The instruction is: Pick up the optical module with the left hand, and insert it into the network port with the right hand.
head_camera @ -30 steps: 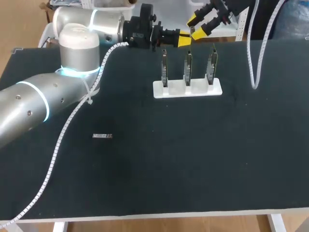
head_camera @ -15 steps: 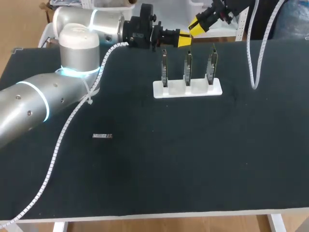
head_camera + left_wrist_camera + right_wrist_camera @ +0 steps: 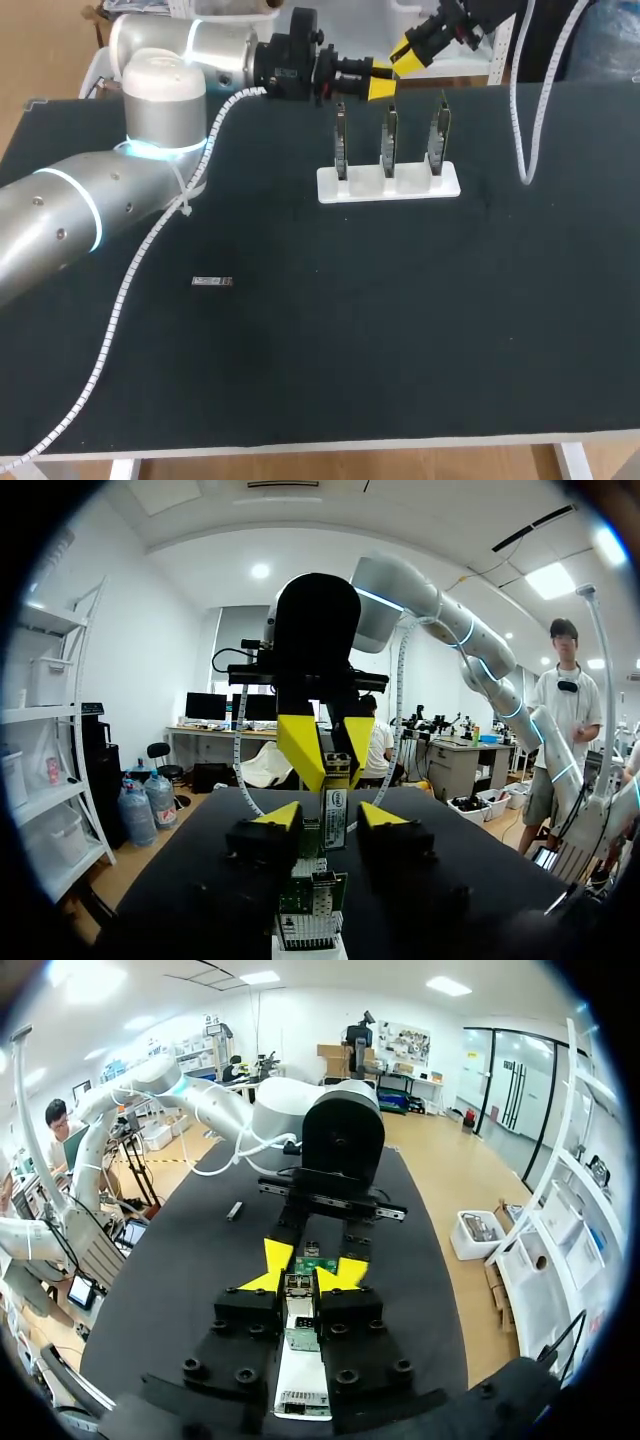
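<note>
Above the table's far edge my two grippers meet tip to tip. The optical module (image 3: 335, 808), a small silver bar, hangs between the yellow tips of my right gripper (image 3: 403, 55), which is shut on it. In the right wrist view that module (image 3: 299, 1305) sits clamped in the right gripper (image 3: 303, 1272). My left gripper (image 3: 383, 80) is open, and in its own view the left gripper (image 3: 330, 815) has its tips standing clear on either side of the module. Just below, three upright network port boards (image 3: 390, 135) stand in a white base (image 3: 388, 183).
A second small module (image 3: 211, 281) lies flat on the black table (image 3: 400, 330) at the middle left, and also shows in the right wrist view (image 3: 234, 1211). A white corrugated cable (image 3: 522, 120) hangs over the far right of the table.
The right gripper closed on the module about half a second ago. The left gripper's fingers have since spread apart and let it go. Neither arm has shifted much.
</note>
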Robot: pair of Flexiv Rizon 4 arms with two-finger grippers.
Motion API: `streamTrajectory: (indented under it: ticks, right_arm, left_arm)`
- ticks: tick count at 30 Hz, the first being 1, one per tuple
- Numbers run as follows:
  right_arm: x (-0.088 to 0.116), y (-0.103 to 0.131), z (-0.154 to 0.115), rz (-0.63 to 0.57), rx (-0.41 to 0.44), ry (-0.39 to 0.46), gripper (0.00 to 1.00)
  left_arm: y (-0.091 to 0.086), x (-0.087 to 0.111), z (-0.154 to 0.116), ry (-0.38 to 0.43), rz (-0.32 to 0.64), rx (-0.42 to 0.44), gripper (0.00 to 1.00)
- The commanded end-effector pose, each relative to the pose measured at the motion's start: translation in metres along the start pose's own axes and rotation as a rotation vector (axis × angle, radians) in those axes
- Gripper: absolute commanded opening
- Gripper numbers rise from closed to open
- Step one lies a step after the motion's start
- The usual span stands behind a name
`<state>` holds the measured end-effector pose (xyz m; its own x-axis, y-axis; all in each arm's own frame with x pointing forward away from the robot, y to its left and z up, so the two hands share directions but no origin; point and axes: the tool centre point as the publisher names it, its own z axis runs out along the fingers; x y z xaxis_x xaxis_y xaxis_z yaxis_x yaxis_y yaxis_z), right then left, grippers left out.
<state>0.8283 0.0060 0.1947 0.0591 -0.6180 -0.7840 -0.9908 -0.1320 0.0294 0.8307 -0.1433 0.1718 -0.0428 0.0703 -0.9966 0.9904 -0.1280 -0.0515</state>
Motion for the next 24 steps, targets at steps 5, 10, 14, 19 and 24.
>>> streamTrajectory:
  ticks: [5,10,14,19,24]
  right_arm:
    - [-0.001,-0.007,-0.001,-0.003,-1.037,0.001,0.0]
    - [-0.002,-0.007,0.0,-0.006,-1.036,0.0,0.0]
    - [-0.002,-0.006,0.0,-0.007,-1.036,0.0,0.0]
    - [-0.001,-0.005,0.0,-0.007,-1.036,0.003,0.0]
    - [0.0,-0.005,-0.001,-0.007,-1.033,0.0,0.0]
  left_arm:
    - [0.005,0.0,0.001,0.002,-0.001,0.008,1.0]
    - [0.005,0.0,0.001,0.002,-0.001,0.008,1.0]
    - [0.004,0.0,-0.003,0.058,0.007,-0.02,1.0]
    - [0.004,0.0,-0.014,0.076,0.001,-0.046,1.0]
    - [0.001,0.001,-0.025,0.121,-0.003,-0.068,1.0]
